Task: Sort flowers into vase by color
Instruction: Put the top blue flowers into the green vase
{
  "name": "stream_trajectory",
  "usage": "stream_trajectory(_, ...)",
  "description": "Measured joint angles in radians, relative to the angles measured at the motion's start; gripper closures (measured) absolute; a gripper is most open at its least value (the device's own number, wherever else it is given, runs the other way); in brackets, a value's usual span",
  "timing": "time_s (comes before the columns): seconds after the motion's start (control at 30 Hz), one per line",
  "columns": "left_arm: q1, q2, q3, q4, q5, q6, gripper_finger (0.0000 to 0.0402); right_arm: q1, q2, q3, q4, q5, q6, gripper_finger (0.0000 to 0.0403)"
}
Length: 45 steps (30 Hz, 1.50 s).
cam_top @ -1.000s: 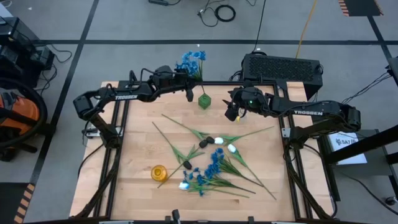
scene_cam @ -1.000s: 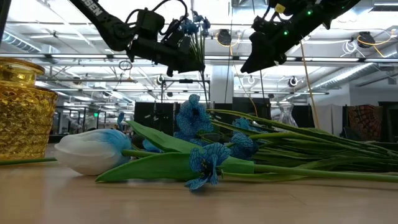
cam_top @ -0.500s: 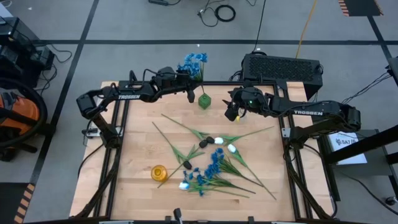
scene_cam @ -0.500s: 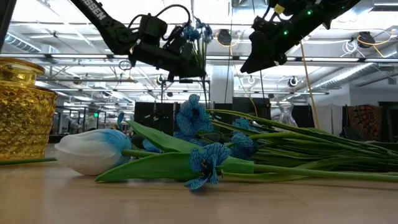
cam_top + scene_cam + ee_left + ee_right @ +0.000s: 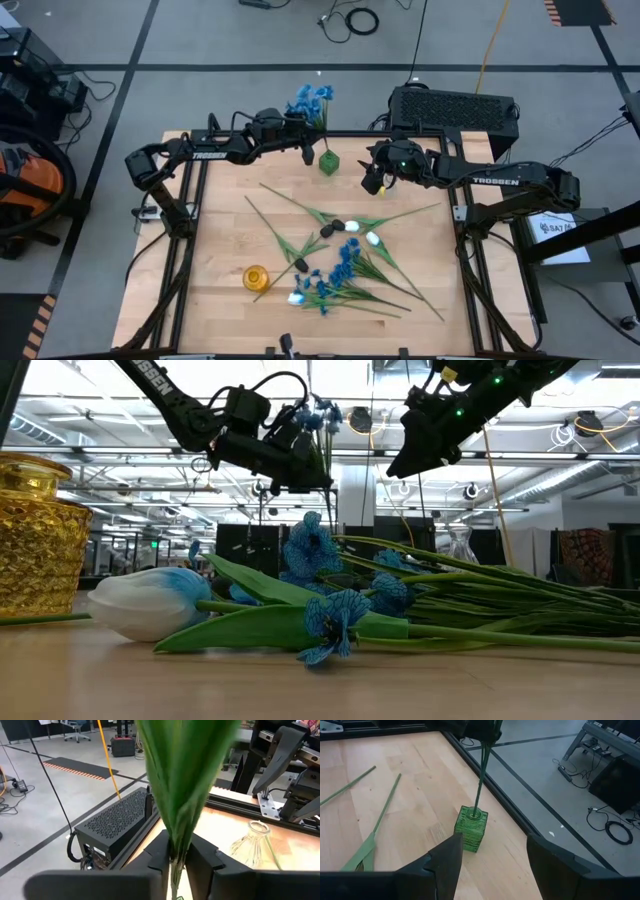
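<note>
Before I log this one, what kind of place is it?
Probably a robotics lab or workshop: bare floor with taped lines, loose cables, open ceiling beams, and a wooden table in a metal frame.

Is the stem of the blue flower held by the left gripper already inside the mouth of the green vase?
Yes: in the right wrist view the stem runs straight down into the open mouth of the green vase.
</note>
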Motion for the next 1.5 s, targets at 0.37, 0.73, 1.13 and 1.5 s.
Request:
stream_trajectory(0.37, 0.0, 0.0, 0.0, -0.072, 0.0, 0.001, 0.0273, 0.0, 0.0, 0.0, -0.001, 0.0, 0.0, 0.019)
stream_trajectory(0.73, 0.027, -0.019, 0.0, -0.175, 0.001, 0.023, 0.0237, 0.0, 0.0, 0.0, -0.022, 0.0, 0.001, 0.019)
stream_trajectory(1.13, 0.051, -0.123, 0.0, -0.357, 0.006, 0.058, 0.0238, 0.0, 0.0, 0.0, -0.024, 0.0, -0.003, 0.019)
stream_trajectory(1.5, 0.044, -0.117, 0.001, -0.282, 0.005, 0.067, 0.0238, 0.0, 0.0, 0.0, -0.024, 0.0, 0.0, 0.019)
